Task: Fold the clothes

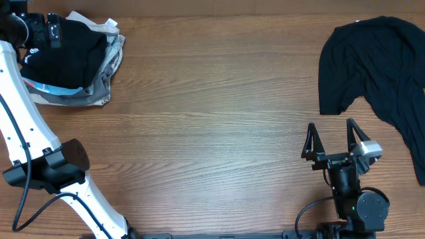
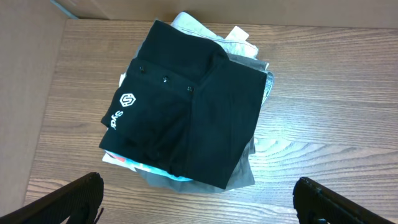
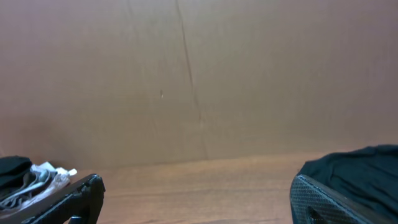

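At the far left corner of the bench [image 1: 212, 119], a folded pile of clothes [image 1: 73, 63]. On top, a black shirt [image 2: 186, 106] with a white logo [image 2: 124, 102] and a short row of small buttons [image 2: 165, 79]. Beneath it, only slivers of grey, white and light blue cloth [image 2: 247, 59], too covered to count or tell apart.

Directly above that pile, the left end effector [image 2: 199, 183], spread wide and gripping nothing. In its wrist view, just two dark fingers [image 2: 68, 199] in the lower corners, both cut off by the frame. From overhead, largely lost against the black cloth.

At the far right corner, a loose black T-shirt [image 1: 378, 66], crumpled and unfolded, partly cut off at the picture's right side.

Close to the front edge, toward the right, the right end effector [image 1: 330, 126], spread wide and empty, apart from the T-shirt. In its wrist view, blurred finger ends low in the frame, a strip of bench, a plain brown wall [image 3: 186, 74], a corner of the T-shirt at right and a scrap of the pile at left.
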Robot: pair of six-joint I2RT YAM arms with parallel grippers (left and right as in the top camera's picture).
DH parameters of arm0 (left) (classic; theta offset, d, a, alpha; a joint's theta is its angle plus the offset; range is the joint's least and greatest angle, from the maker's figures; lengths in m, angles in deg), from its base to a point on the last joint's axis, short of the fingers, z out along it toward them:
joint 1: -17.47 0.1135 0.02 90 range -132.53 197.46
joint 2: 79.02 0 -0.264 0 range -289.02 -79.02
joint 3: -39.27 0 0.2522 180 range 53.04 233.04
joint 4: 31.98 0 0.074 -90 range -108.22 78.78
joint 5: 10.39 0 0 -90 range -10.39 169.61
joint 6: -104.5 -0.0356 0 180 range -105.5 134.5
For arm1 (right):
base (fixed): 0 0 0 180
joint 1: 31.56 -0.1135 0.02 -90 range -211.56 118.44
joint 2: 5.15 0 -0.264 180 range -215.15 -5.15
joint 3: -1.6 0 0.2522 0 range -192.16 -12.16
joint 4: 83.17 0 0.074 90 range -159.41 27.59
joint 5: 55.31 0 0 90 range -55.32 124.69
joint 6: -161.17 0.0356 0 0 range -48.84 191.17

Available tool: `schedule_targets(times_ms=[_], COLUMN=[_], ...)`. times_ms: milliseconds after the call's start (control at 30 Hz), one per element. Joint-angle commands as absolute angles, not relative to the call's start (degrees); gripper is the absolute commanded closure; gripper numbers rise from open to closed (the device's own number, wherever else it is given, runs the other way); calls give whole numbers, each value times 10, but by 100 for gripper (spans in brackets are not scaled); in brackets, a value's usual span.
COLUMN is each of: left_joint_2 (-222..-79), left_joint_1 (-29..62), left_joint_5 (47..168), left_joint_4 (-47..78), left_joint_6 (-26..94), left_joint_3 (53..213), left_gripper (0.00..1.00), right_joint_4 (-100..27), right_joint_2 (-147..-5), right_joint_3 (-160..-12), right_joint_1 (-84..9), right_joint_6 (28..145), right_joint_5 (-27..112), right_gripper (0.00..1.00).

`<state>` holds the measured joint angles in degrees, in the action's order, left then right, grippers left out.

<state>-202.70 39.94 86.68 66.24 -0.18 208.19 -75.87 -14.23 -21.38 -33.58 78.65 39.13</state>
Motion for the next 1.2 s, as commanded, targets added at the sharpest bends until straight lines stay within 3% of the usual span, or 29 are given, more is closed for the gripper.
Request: schedule_targets(times_ms=[0,233,467,833,1167], left_joint_2=[-2031,-2031,-2031,-2031,-2031], left_joint_1=[399,399,399,399,399], left_joint_5=[869,869,869,869,869], left_joint_4=[662,662,662,662,662], left_joint_6=[8,8,8,8,8], left_joint_3=[2081,2081,2081,2081,2081], left_gripper=[0,0,0,0,0], right_joint_4=[-756,-730,-786,-647,-648], right_joint_2=[-111,-74,-57,-53,-53], right_joint_3=[-200,-191,-128,-126,-126], right_joint_1=[-339,-339,-339,-342,-342], right_joint_6=[788,788,788,786,786], right_joint_5=[381,373,375,378,377], right_gripper=[0,0,0,0,0])
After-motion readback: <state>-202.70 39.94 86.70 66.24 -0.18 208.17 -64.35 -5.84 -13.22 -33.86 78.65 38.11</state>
